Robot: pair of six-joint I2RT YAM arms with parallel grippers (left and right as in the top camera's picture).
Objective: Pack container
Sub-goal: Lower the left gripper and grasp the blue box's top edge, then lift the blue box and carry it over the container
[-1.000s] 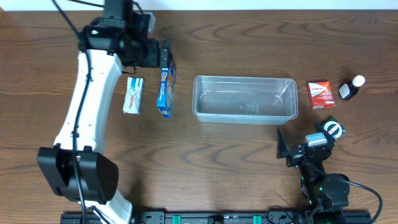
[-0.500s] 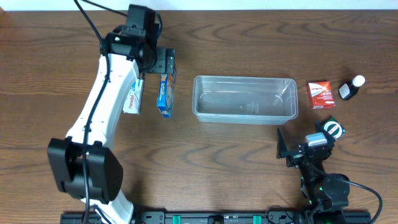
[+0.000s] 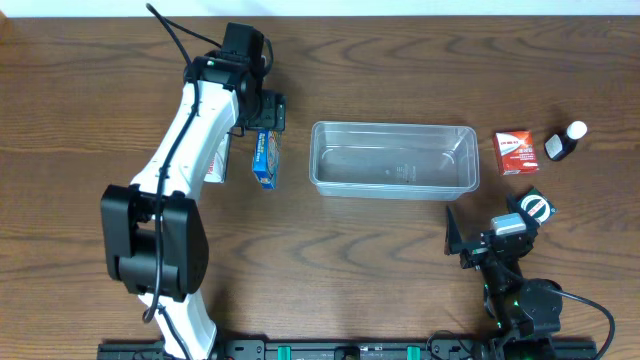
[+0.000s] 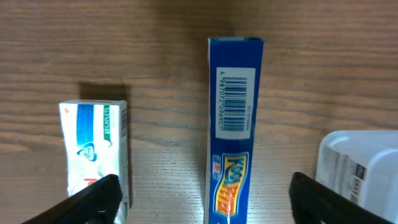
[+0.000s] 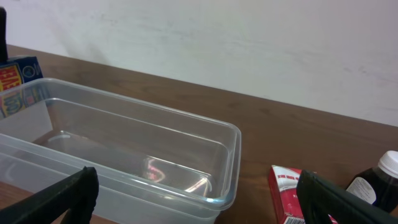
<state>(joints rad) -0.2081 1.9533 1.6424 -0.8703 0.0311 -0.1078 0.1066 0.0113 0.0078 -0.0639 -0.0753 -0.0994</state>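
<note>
The left tool (image 4: 205, 190) is hanging wide open above the blue box (image 4: 234, 112) at the overhead frame's upper left, gripping nothing. The right tool (image 5: 196, 183) is gaping wide at lower right, also holding nothing. The clear container (image 3: 393, 165) is sitting mid-frame on the tabletop (image 3: 330, 260).

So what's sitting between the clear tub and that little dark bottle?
A small red box, apart from both the container and the bottle; the overhead view shows it.

Overhead faces down; right wrist low, sideways (sharing container (image 3: 394, 160))
</note>
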